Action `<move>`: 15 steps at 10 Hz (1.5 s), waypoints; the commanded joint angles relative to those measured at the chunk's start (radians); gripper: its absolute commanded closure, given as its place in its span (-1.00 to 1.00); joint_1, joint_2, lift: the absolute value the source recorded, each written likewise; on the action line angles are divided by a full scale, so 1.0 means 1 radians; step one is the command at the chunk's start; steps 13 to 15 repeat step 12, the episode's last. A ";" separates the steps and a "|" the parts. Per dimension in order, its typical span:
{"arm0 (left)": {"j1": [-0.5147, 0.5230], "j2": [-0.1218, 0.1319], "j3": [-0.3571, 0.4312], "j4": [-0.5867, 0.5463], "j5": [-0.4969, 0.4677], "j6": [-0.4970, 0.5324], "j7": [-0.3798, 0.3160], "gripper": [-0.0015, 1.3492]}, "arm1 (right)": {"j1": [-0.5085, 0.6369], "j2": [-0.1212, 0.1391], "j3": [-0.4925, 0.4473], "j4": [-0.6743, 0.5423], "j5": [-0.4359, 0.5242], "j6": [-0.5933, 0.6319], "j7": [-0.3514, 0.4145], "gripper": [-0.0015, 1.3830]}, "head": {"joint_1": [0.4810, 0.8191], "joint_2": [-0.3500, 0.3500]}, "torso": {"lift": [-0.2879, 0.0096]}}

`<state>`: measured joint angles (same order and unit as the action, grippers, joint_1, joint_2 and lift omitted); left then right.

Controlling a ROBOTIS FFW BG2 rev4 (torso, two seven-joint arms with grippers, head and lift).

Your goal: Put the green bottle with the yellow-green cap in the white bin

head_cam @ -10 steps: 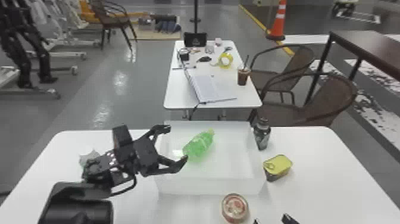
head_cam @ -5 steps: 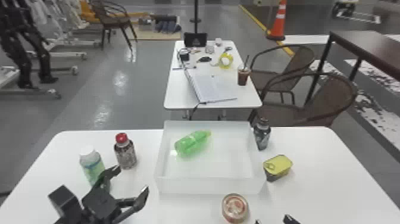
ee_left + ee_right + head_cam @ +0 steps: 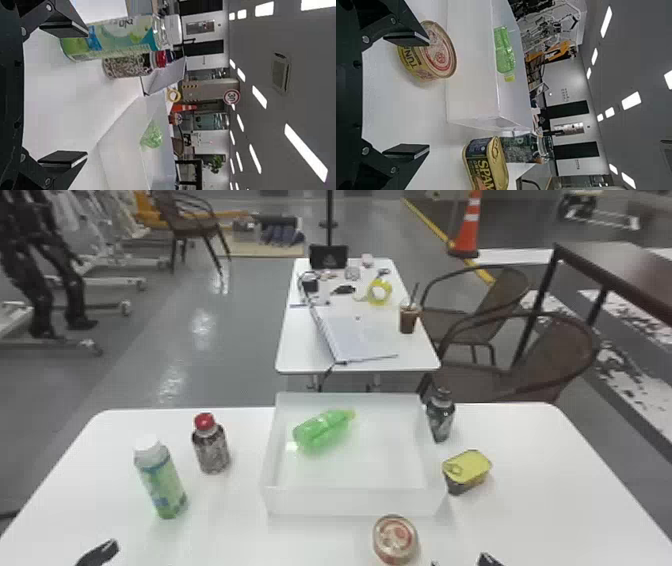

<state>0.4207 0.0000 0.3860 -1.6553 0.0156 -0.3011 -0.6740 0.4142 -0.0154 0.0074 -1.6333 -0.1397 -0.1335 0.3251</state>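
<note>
The left gripper's fingers (image 3: 87,94) are wide apart and hold nothing. The right gripper's fingers (image 3: 429,94) are wide apart too, with nothing between them. Both are near the front of the desk (image 3: 225,535).

The job looks done. The green bottle with the yellow-green cap (image 3: 322,431) lies on its side in the white bin (image 3: 357,501), near the bin's back left corner. Its cap points to the back right. I think all that is left is to keep both arms away from the bin.

There are four bottles: that one in the bin and three standing on the desk. The white-capped bottle (image 3: 162,487) is near the desk's left edge. The red-capped bottle (image 3: 212,450) is nearer its back left corner. The dark bottle (image 3: 440,420) stands just beside the bin's back right corner.

There are two cans. The round can (image 3: 395,537) sits in front of the bin. The yellow-topped can (image 3: 467,470) is by its right side.

Farther off, the small table (image 3: 297,357) has one notebook (image 3: 355,335), one drink (image 3: 408,320) and one roll of tape (image 3: 370,296).
</note>
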 commanded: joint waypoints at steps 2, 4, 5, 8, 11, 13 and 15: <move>0.052 -0.003 0.044 -0.009 0.000 -0.001 0.025 -0.69 | 0.014 -0.003 -0.001 -0.017 0.008 0.000 -0.001 -0.52 | -0.60 0.00 | 0.26; 0.066 -0.003 0.051 -0.011 0.003 -0.003 0.037 -0.69 | 0.029 -0.009 -0.001 -0.030 0.006 0.000 -0.009 -0.52 | -0.60 0.00 | 0.26; 0.070 -0.003 0.062 -0.011 0.010 -0.006 0.042 -0.69 | 0.028 -0.011 -0.001 -0.031 0.006 0.002 -0.009 -0.52 | -0.60 0.00 | 0.26; 0.079 -0.003 0.062 -0.011 0.033 -0.010 0.051 -0.69 | 0.026 -0.009 0.000 -0.031 0.011 0.002 -0.009 -0.52 | -0.60 0.00 | 0.26; 0.078 -0.003 0.060 -0.014 0.046 -0.012 0.056 -0.69 | 0.028 -0.011 0.002 -0.036 0.011 0.005 -0.009 -0.52 | -0.60 0.00 | 0.26; 0.078 -0.003 0.059 -0.014 0.047 -0.010 0.056 -0.69 | 0.028 -0.011 0.002 -0.036 0.011 0.006 -0.009 -0.52 | -0.60 0.00 | 0.26; 0.078 -0.003 0.059 -0.014 0.047 -0.010 0.056 -0.69 | 0.028 -0.011 0.002 -0.036 0.011 0.006 -0.009 -0.52 | -0.60 0.00 | 0.26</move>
